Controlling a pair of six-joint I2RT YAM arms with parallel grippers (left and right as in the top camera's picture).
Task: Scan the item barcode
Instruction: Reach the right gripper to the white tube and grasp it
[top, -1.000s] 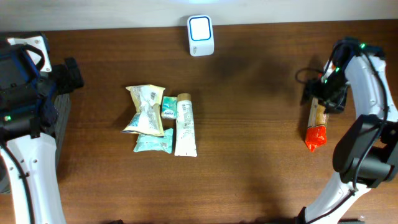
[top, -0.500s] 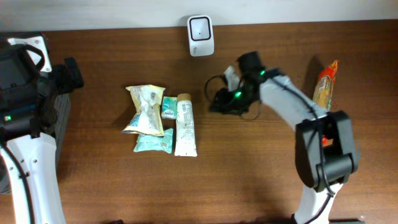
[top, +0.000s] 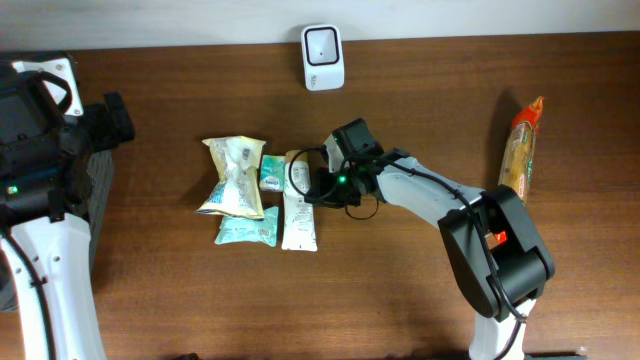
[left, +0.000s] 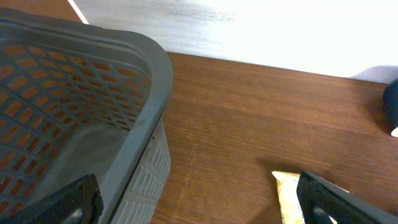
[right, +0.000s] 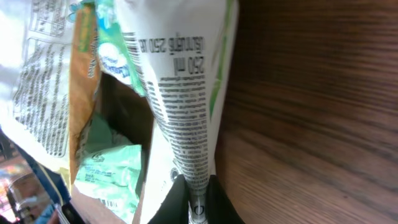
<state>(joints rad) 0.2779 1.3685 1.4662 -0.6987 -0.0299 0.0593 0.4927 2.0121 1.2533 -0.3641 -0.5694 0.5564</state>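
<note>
The white barcode scanner (top: 322, 57) stands at the table's back edge. A cluster of items lies mid-table: a white tube (top: 298, 200), a yellow packet (top: 232, 177), a small green box (top: 271, 172) and a teal packet (top: 246, 231). My right gripper (top: 318, 186) is at the tube's right side. In the right wrist view the right gripper (right: 198, 200) is shut on the edge of the white tube (right: 186, 93), which still lies on the table. My left gripper (left: 199, 211) stands open at the far left, between the basket and the yellow packet (left: 287, 193).
A grey slotted basket (left: 93, 93) sits at the left table edge under my left arm. An orange-tipped snack package (top: 520, 150) lies at the far right. In the right wrist view the teal packet (right: 109, 174) and the yellow packet (right: 43, 93) crowd the tube's left side.
My right arm swept from the orange package at the far right across to the item cluster, and its jaws closed on the white tube. The left arm has not moved.
</note>
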